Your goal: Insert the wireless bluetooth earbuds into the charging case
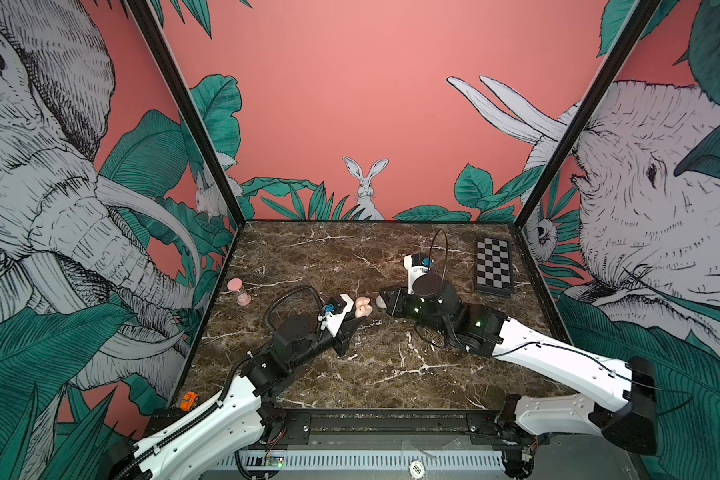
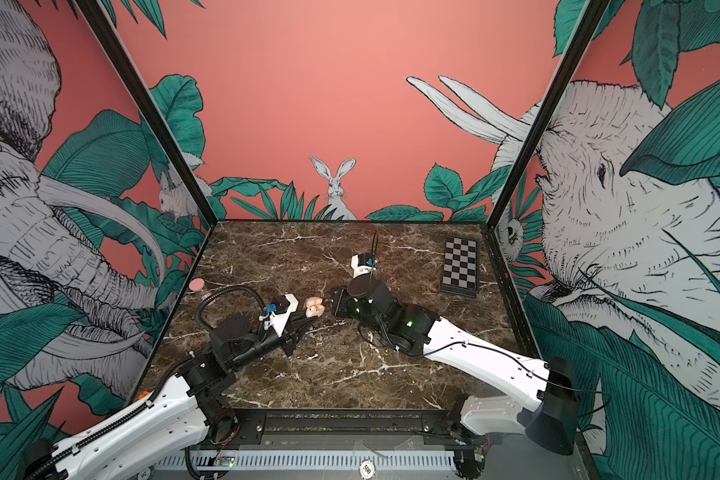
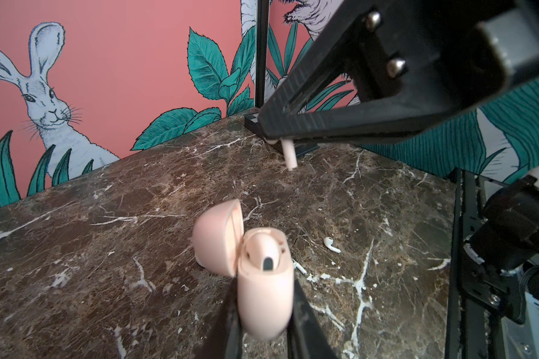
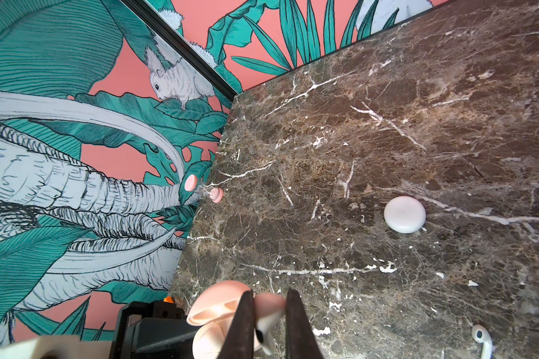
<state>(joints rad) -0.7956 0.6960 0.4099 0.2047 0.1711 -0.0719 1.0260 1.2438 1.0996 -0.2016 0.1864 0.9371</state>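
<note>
Your left fingers (image 3: 302, 317) clamp the case (image 3: 265, 292); at three o'clock, right fingers (image 3: 324, 124) pinch a featherlight, slippery-looking earbud (image 3: 288, 155) by its head.

A small round badge (image 1: 415, 468) on the pale slotted rail (image 1: 350, 460) at the near edge bore digits resembling "500", upside down in both top views; nothing else was legible.

Arms reach well above the table toward the middle; left end effector (image 1: 357, 316) and right end effector (image 1: 380, 303), both clamped, face tip to tip.
</note>
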